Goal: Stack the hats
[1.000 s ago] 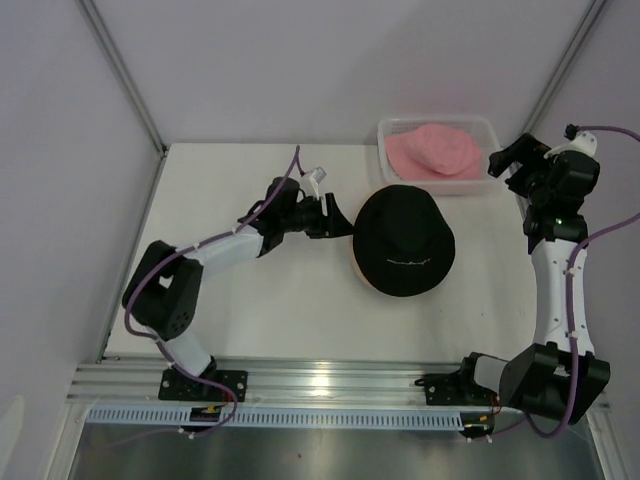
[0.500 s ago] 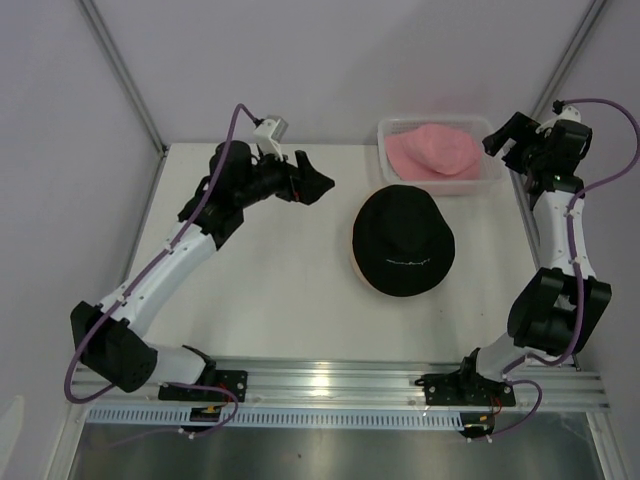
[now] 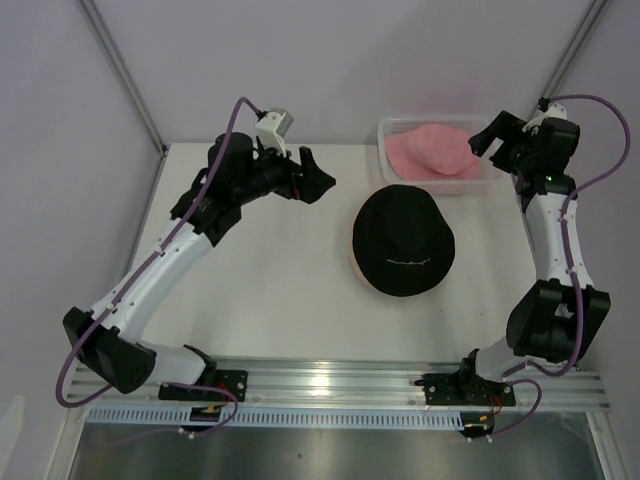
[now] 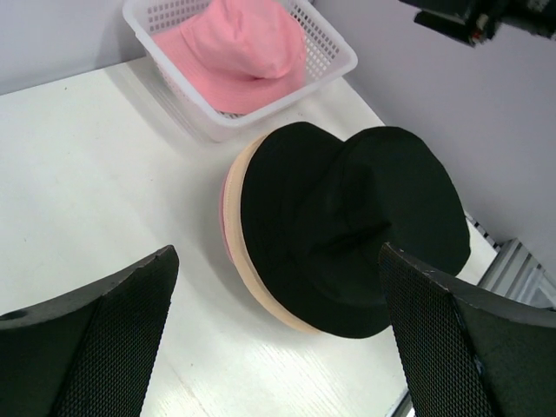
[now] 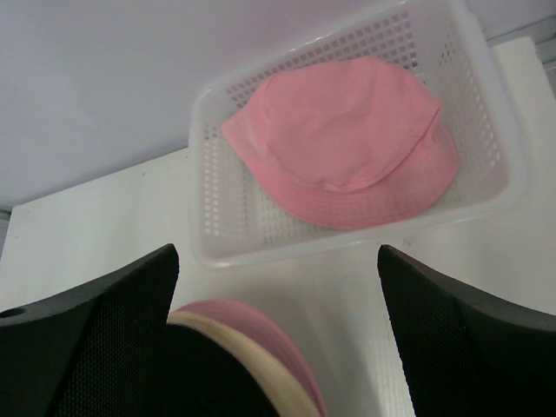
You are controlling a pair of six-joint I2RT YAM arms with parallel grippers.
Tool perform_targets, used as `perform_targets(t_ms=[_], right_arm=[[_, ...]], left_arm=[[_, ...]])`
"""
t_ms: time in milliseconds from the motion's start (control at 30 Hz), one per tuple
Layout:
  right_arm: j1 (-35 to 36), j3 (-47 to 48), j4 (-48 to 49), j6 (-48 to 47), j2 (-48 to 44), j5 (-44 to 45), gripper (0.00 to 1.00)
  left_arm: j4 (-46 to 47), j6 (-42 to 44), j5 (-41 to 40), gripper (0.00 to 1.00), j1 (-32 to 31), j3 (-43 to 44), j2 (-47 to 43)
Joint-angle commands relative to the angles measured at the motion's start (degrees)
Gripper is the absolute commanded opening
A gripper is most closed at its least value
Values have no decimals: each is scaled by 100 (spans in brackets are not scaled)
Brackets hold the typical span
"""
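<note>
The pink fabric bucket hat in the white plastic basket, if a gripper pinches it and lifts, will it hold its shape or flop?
Probably flops: the pink fabric bucket hat has a creased, dented crown, so its brim should droop from a pinch. Thin cloth, likely light. It lies loose in the white plastic basket, so should lift out freely.

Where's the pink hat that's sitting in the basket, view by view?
Top external: pink hat at upper right, by the table's far edge.
Left wrist: pink hat at top centre.
Right wrist: pink hat in the upper middle.
Shared landmark: the white basket holding it.
</note>
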Motion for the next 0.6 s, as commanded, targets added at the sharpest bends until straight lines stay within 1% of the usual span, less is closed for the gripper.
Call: perform_targets(t_ms=[0,33,100,167,200,300,433,467,533,567], right_arm=[[36,-296,-43,35,-1008,251,99],[45,-436,-43,96,-1350,294,99],[54,-884,-8,166,-1694,330,100],[62,-1375,62,290,-2167,348,99],[63,-1526,97,307,-2318,304,99],[63,-1825,106,290,-2697,321,100],[54,-1984,307,220,-2663,505,99],[36,-1976,395,272,-2576,549,99],[-16,-1845,693,403,-2172,620,99],[-34,-1774,817,482,-1996,594,99]], left_arm=[[-195,-309,-148,99,-24,336,-418],[-204,-372,-140,99,-32,284,-489],[-204,-486,-166,99,-76,179,-647],[-326,-635,-341,100,-103,-32,-893],[-379,-767,-394,99,-120,-68,-981],[-459,-794,-421,99,-129,-366,-1289],[-485,-707,-877,99,-129,-367,-1308],[-476,-663,-1060,99,-120,-149,-1133],[-389,-549,-1132,99,-120,54,-843],[-328,-470,-1141,99,-120,307,-667]])
